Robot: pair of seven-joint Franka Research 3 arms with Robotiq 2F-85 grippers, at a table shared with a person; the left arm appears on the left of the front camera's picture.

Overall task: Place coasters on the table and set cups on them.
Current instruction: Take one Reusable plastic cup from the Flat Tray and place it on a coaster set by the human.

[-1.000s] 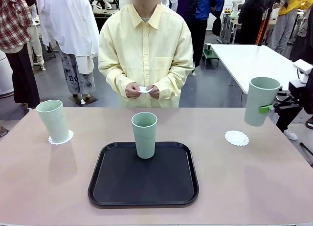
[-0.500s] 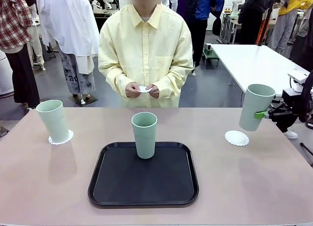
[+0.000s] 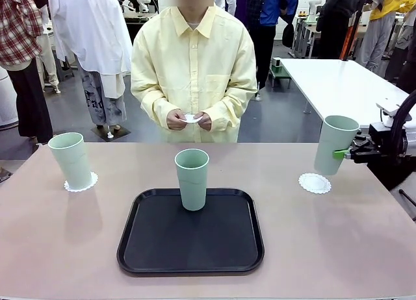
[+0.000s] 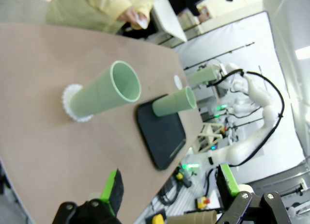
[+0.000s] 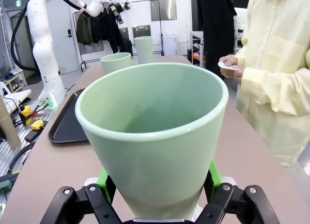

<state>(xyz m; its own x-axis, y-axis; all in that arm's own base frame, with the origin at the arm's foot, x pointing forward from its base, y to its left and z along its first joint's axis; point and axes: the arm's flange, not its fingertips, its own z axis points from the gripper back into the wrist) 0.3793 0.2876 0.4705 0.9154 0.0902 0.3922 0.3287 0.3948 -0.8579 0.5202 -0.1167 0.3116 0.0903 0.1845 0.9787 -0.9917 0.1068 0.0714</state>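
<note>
Front view: black tray (image 3: 195,241) under one cup (image 3: 192,178), person (image 3: 194,73) beyond.

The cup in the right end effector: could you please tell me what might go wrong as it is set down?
The cup hangs tilted in the right end effector; released like that, it might tip.
In the front view its base appears off the middle of the coaster, so it may land off-centre.
A sliding base could push or crumple the thin coaster.
</note>
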